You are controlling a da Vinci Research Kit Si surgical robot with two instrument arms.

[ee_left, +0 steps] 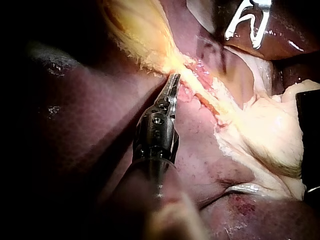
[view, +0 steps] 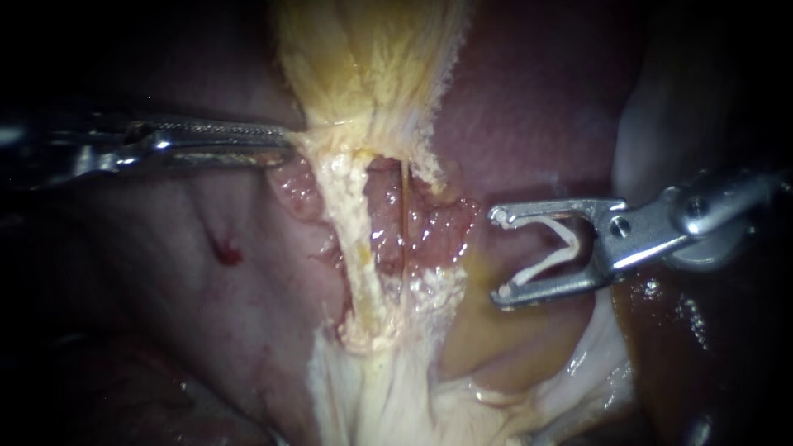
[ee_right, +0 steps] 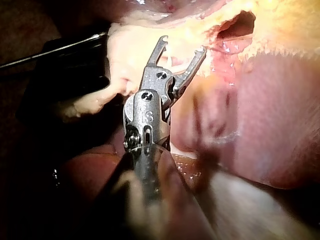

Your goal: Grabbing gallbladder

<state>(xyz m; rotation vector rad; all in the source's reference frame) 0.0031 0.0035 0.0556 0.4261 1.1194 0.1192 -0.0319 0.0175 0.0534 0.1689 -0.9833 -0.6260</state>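
Observation:
The yellowish gallbladder (view: 363,58) narrows to a waist and runs down into pale strands (view: 357,248) over raw pink tissue. My left instrument (view: 285,142) reaches the waist's left edge with its jaws together on the gallbladder's rim. The left wrist view shows its tip (ee_left: 174,79) pressed into the taut yellow tissue (ee_left: 135,30). My right instrument (view: 501,253) hovers right of the strands, apart from them. Its jaws stand wide with a white V-shaped clip (view: 562,248) seated between them. Both are visible again in the right wrist view, instrument (ee_right: 182,45) and pale tissue ahead (ee_right: 130,45).
Dark red liver (view: 537,99) surrounds the gallbladder, with a small blood spot (view: 227,252) at lower left. White fatty tissue (view: 388,396) spreads below the strands. A dark block (ee_right: 70,75) lies beside the tissue near my right instrument.

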